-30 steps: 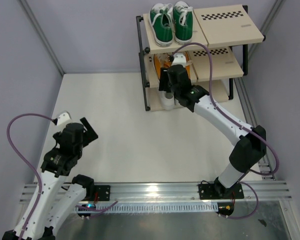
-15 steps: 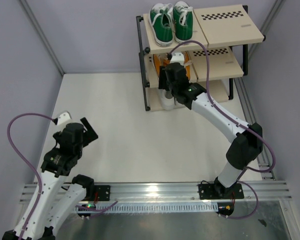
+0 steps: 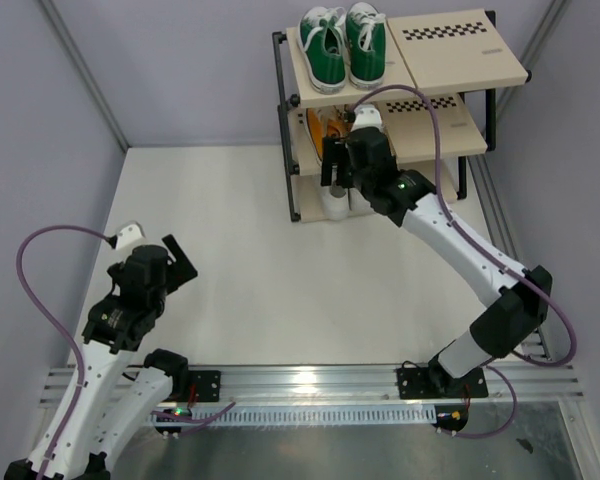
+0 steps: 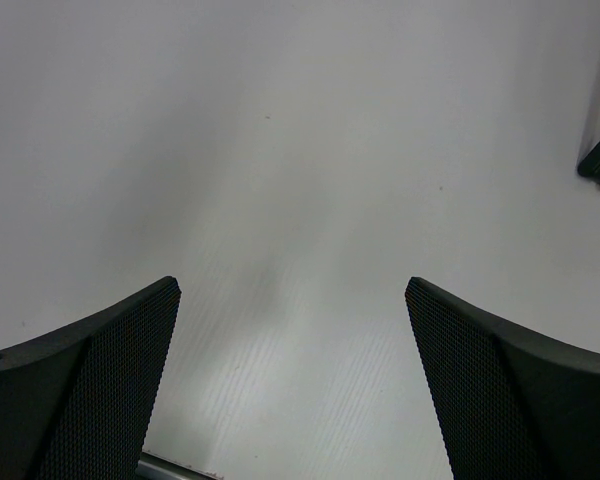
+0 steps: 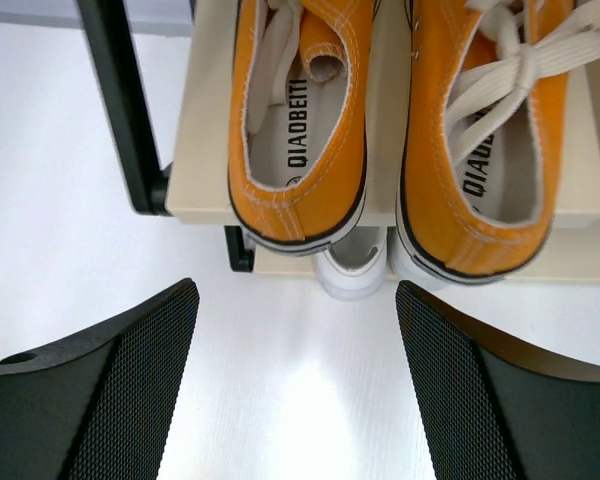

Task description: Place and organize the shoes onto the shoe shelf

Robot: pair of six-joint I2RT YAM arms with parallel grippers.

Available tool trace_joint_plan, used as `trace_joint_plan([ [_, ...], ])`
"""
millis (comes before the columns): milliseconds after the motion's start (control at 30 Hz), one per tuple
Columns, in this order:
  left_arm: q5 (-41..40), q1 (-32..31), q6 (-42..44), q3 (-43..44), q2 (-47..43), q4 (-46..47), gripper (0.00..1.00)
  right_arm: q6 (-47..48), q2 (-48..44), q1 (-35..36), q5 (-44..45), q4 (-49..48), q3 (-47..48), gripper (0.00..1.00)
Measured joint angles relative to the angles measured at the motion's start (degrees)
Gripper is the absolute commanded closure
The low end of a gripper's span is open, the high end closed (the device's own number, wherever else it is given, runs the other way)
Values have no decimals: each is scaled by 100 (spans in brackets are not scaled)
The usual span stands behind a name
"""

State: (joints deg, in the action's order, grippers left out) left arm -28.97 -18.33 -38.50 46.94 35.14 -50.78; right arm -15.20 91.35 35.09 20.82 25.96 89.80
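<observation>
The shoe shelf (image 3: 450,140) stands at the back of the table. The green pair (image 3: 342,45) sits on its top board. The orange pair (image 5: 295,120) sits on the middle board, heels towards me, with the second orange shoe (image 5: 480,150) beside the first. White shoe heels (image 5: 352,275) stick out from the bottom board below them. My right gripper (image 5: 298,390) is open and empty, just in front of the shelf's left half, and it shows in the top view (image 3: 338,178). My left gripper (image 4: 292,390) is open and empty over bare table, at the near left in the top view (image 3: 176,260).
The shelf's black front-left post (image 5: 120,100) is just left of the orange shoes. The right halves of the top and middle boards carry checkered strips (image 3: 445,30). Grey walls enclose the table on the left, back and right. A metal rail (image 3: 310,380) runs along the near edge.
My right arm has shifted to the right in front of the shelf, its elbow swinging out right. The shoes and my left arm have not moved.
</observation>
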Motion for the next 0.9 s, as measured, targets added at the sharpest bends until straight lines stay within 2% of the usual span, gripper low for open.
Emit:
trace_joint_plan([
  [233, 55, -2, 2, -2, 70, 2, 1, 76, -1220, -2, 118, 243, -267, 16],
  [367, 59, -2, 2, -15, 70, 17, 1, 157, -1523, -197, 304, 328, -555, 16],
  [567, 76, 0, 2, -28, 70, 37, 1, 310, -1274, -581, 212, 282, -1023, 15],
  [900, 79, -2, 2, -35, 74, 37, 1, 658, -531, -706, 201, 61, -765, 15],
])
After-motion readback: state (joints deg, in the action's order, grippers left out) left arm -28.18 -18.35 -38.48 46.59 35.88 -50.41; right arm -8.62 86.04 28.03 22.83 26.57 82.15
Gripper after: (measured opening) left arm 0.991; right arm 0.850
